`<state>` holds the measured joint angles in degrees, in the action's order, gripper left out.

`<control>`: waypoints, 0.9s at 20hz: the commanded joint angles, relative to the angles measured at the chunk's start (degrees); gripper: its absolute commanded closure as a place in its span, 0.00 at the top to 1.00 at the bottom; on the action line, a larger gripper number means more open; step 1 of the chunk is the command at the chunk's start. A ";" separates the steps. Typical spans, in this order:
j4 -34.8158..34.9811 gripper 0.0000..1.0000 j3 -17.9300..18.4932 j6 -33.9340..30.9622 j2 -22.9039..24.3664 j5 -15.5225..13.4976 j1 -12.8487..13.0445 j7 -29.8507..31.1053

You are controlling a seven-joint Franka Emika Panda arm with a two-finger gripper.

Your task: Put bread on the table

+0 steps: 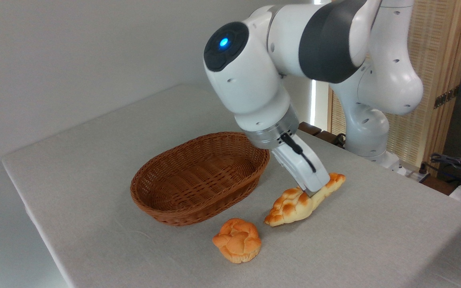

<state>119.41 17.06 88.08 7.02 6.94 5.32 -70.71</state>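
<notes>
Large flat table (94, 168), light grey cloth, plain white wall behind. Brown oval wicker basket (198, 178), nothing inside it. Long braided golden loaf (290, 206), tilted with one end off the cloth, just right of the basket. White arm's gripper (309, 193) pressed onto the loaf's middle; finger spread hidden, grip uncertain. Small round orange knotted bun (237, 240), nearer front.

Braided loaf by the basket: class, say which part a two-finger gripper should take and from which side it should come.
Take the loaf at its middle, across the narrow width, coming down from above. It is tilted, one end off the table, long and pointed at both ends, so the ends give little to pinch and the middle balances it. The gripper already sits there; the bun and basket stand clear.
</notes>
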 commanded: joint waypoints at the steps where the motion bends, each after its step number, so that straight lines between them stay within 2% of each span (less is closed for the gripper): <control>1: -0.23 1.00 0.87 -0.19 -0.07 -0.43 1.45 0.40; 7: -0.59 1.00 0.78 0.07 0.01 -4.30 1.53 4.62; 12: -1.64 1.00 0.52 0.07 0.28 -4.30 1.53 4.80; 16: -11.01 1.00 -0.53 -1.07 0.72 -4.83 1.45 3.83; 18: -16.56 1.00 -4.21 -0.90 0.46 -7.62 -0.91 4.44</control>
<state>111.17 16.47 88.25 7.56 2.72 6.34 -66.69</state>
